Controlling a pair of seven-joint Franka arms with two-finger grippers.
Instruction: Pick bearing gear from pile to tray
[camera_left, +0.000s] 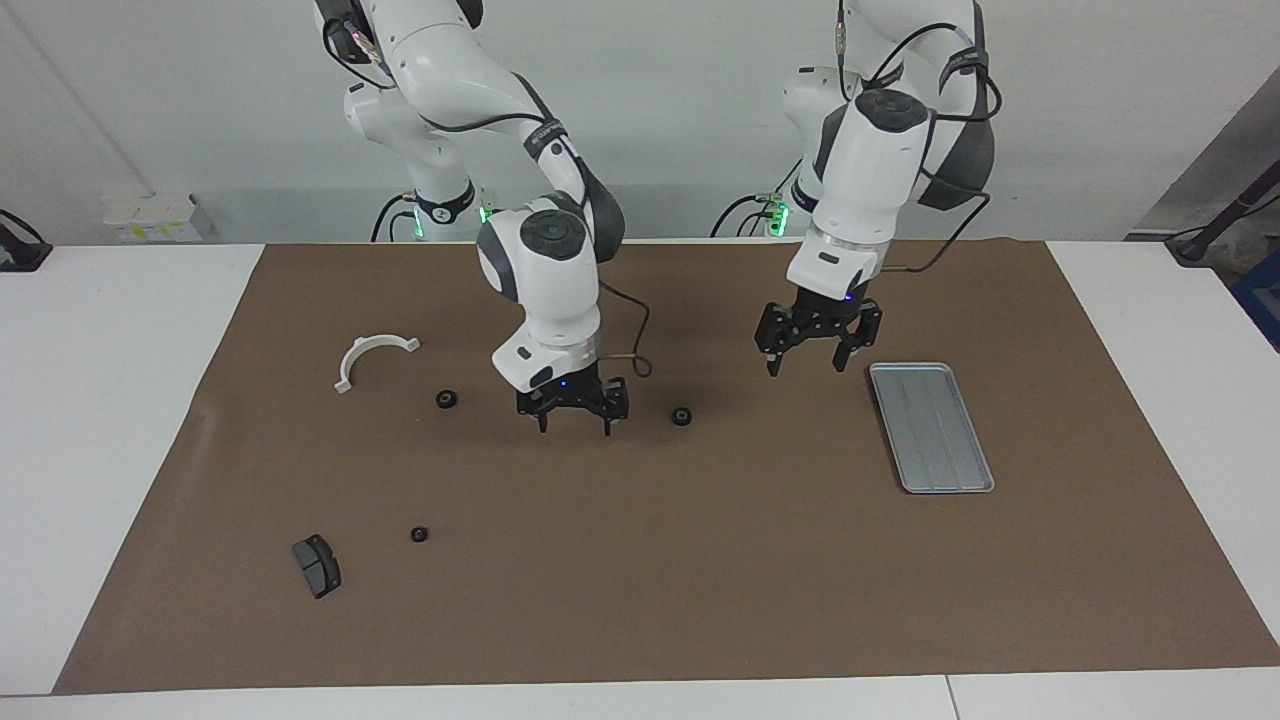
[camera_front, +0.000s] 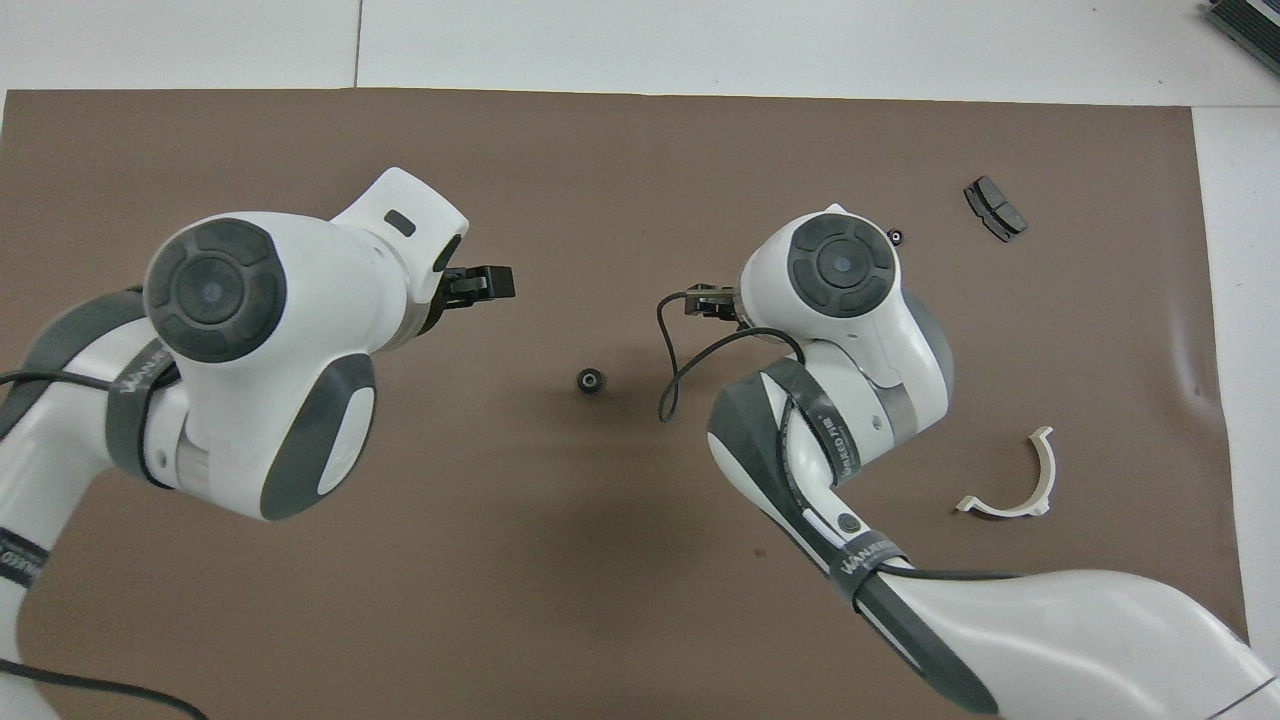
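Observation:
One bearing gear (camera_left: 682, 416) (camera_front: 591, 381), a small black ring, lies alone on the brown mat mid-table. My right gripper (camera_left: 575, 425) (camera_front: 710, 303) hangs open and empty just beside it, toward the right arm's end. My left gripper (camera_left: 806, 368) (camera_front: 495, 283) is open and empty over the mat between that ring and the tray (camera_left: 930, 427). The silver grooved tray holds nothing; in the overhead view the left arm covers it. Two more black rings (camera_left: 446, 399) (camera_left: 419, 534) lie in the pile toward the right arm's end.
A white half-ring bracket (camera_left: 372, 358) (camera_front: 1010, 480) and a dark brake pad (camera_left: 316, 565) (camera_front: 994, 208) lie in the pile area. A black cable (camera_front: 680, 370) loops from the right wrist. The brown mat (camera_left: 640, 600) covers most of the white table.

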